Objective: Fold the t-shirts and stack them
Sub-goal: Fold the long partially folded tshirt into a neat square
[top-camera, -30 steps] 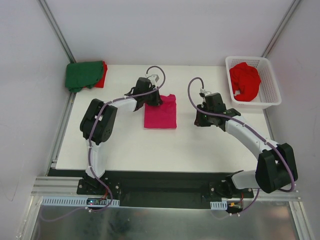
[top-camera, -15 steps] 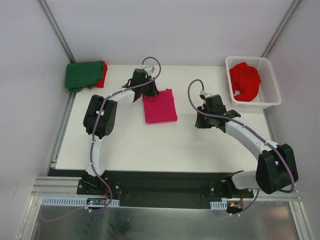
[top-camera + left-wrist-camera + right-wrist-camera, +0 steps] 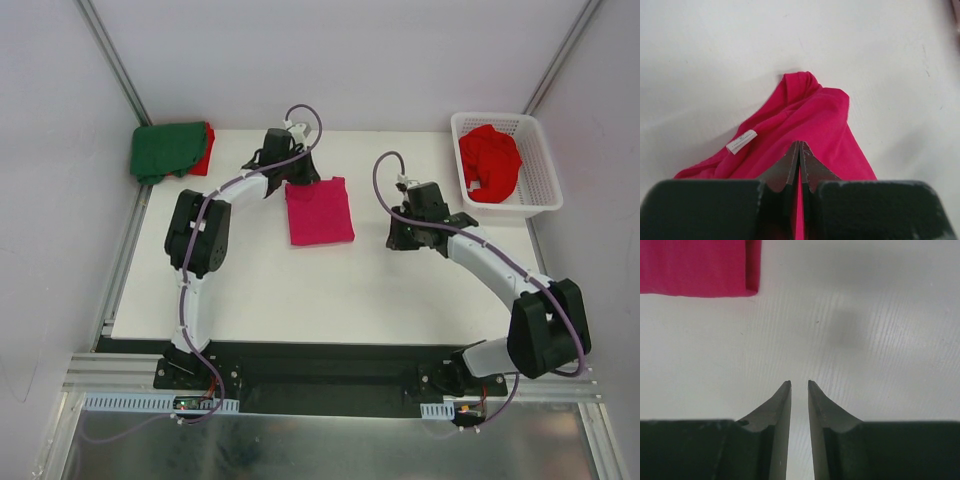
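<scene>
A folded magenta-pink t-shirt (image 3: 320, 212) lies flat on the white table (image 3: 300, 290), left of centre. My left gripper (image 3: 300, 178) is at the shirt's far-left corner, shut above the cloth. In the left wrist view the jaws (image 3: 800, 145) are pressed together over the pink fabric (image 3: 815, 115), whose white label (image 3: 741, 141) shows. My right gripper (image 3: 398, 240) hovers over bare table right of the shirt, open by a narrow gap (image 3: 799, 384) with nothing in it. A corner of the pink shirt (image 3: 695, 265) shows at the upper left of the right wrist view.
A dark green t-shirt (image 3: 165, 150) lies folded on a red one (image 3: 206, 152) at the far-left corner. A white lattice basket (image 3: 545, 200) at the far right holds a crumpled red t-shirt (image 3: 490, 160). Grey walls stand on three sides.
My left gripper has moved toward the far side, dragging the pink shirt a little that way and turning it slightly. The right arm has barely shifted.
</scene>
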`<state>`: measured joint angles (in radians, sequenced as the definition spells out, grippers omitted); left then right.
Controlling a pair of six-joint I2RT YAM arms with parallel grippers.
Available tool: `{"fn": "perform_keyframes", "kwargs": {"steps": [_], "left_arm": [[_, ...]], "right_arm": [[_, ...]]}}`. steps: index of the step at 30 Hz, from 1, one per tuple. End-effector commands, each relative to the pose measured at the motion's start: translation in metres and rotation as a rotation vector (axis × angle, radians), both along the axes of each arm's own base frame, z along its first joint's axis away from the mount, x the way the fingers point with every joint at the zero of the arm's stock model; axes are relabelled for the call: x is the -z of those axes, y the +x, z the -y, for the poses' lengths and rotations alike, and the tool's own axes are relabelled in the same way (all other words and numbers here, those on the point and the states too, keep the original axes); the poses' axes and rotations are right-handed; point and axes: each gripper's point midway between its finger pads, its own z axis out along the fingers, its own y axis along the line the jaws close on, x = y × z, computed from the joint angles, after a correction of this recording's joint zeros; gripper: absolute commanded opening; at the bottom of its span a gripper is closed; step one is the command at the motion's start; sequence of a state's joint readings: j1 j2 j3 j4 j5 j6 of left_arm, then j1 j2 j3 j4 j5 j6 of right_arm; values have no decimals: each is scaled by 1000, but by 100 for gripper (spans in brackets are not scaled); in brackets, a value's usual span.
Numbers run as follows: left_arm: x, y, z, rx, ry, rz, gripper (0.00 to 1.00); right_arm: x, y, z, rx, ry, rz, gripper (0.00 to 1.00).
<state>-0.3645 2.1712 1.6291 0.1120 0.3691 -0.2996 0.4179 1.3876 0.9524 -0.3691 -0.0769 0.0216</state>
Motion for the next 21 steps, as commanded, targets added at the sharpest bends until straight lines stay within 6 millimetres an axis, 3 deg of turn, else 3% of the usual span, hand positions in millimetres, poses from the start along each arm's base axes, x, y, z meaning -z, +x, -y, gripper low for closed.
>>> {"fn": "perform_keyframes", "kwargs": {"steps": [1,2,3,4,5,6,7,9,10,11,13,15,19,21], "left_arm": [[-72,-19,-4,44,-52,106,0],[-80,-28,-7,45,-56,114,0],[-85,-33,-8,49,-63,117,0],[-87,-39,-8,49,-72,109,0],[-90,-51,-11,57,-81,105,0],[-90,-56,-12,51,-91,95,0],[-92,-59,-13,50,-105,107,0],[-83,-74,-20,36,-141,69,0],[-85,-75,-20,42,-176,82,0],[-70,-86,-20,61,-200,38,0],[-58,-89,-19,63,-245,-4,0],[-44,-97,-17,79,-270,-53,0],[-18,-95,-14,71,-289,-104,0],[-15,-90,-13,64,-305,-106,0]], "right_arm": [[-31,42,-35,-65,93,75,23],[-35,48,-41,-78,107,80,23],[-52,61,-53,-102,152,112,23],[-42,68,-61,-114,162,81,23],[-44,75,-67,-127,185,77,24],[-60,88,-81,-162,242,97,23],[-47,95,-88,-168,257,61,23],[-50,108,-103,-188,345,34,23],[-62,120,-110,-195,382,53,22],[-47,126,-117,-195,415,-2,22],[-53,141,-125,-205,454,1,22],[-40,144,-135,-230,502,-59,22],[-31,149,-149,-264,578,-98,22],[-24,148,-155,-286,621,-129,22]]}}
